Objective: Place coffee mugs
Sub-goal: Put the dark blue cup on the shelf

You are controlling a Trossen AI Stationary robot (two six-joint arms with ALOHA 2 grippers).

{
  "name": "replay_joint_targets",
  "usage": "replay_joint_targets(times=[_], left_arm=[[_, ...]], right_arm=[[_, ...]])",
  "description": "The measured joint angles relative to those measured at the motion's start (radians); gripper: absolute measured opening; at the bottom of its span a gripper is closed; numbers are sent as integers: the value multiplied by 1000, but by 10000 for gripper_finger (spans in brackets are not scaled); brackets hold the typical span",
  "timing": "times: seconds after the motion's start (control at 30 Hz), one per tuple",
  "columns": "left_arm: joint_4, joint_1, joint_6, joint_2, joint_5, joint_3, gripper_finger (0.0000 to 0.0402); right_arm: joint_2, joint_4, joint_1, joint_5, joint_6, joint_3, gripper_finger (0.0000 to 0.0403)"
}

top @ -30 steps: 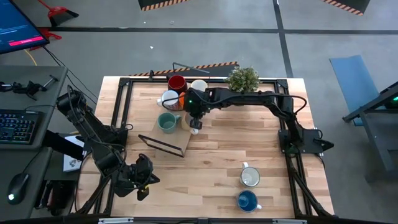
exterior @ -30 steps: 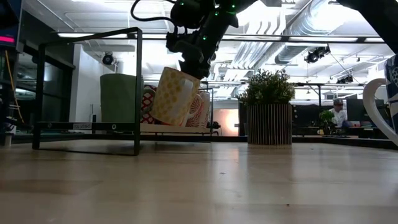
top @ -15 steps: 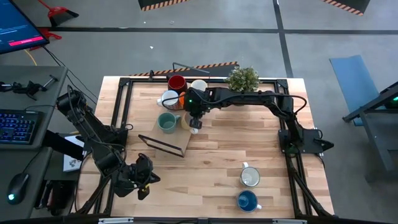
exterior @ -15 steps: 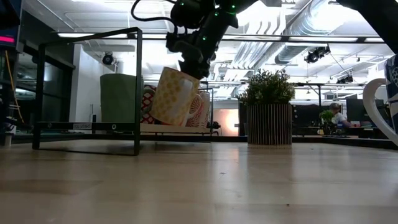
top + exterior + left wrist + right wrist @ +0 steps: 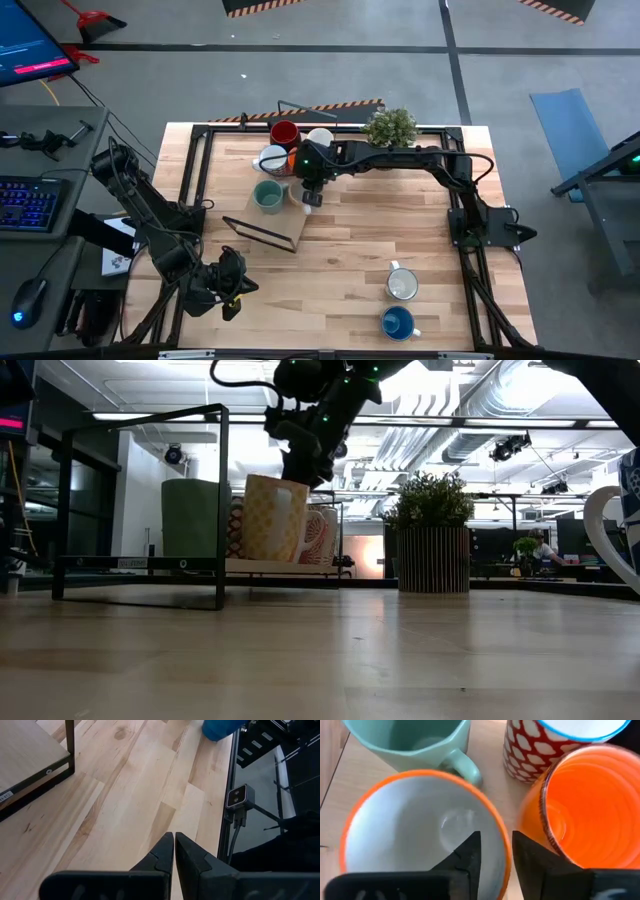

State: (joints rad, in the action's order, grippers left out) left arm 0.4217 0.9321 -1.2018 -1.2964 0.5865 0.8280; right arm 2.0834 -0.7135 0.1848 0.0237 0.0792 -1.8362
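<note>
A tan patterned mug (image 5: 272,518) with an orange rim and white inside (image 5: 420,830) stands upright on its base in a cluster of mugs at the table's far left. My right gripper (image 5: 496,835) is open just above it, one finger inside the mug and one outside its wall. Close around it stand a teal-green mug (image 5: 267,196), an orange mug (image 5: 590,805) and a red-and-white patterned mug (image 5: 535,750). A white mug (image 5: 402,285) and a blue mug (image 5: 398,322) stand near the front right. My left gripper (image 5: 174,836) hovers shut over the near left corner.
A black-framed rack with a wooden board (image 5: 262,232) stands under the mug cluster. A potted plant (image 5: 390,127) sits at the far edge beside the right arm. Bare wood lies between the rack and the two front mugs.
My right gripper has opened and let go of the tan mug. The mug hung tilted below the fingers before; now it stands upright on its base.
</note>
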Motion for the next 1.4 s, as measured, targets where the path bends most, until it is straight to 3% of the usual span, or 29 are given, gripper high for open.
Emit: replay_joint_targets(times=[0.37,0.83,1.0,1.13,1.3,1.4], left_arm=[[0,0,0,0,2,0,7],[0,0,0,0,6,0,7],[0,0,0,0,7,0,7],[0,0,1,0,10,0,7],[0,0,1,0,10,0,7],[1,0,1,0,10,0,7]], right_arm=[[0,4,1,2,-1,-8,94],[0,-110,-4,1,-13,-198,94],[0,-263,-25,-73,-48,-274,94],[0,-489,-73,-119,-53,-325,94],[-1,-790,-147,-56,-45,-335,94],[-1,-864,-184,-17,-54,-313,94]])
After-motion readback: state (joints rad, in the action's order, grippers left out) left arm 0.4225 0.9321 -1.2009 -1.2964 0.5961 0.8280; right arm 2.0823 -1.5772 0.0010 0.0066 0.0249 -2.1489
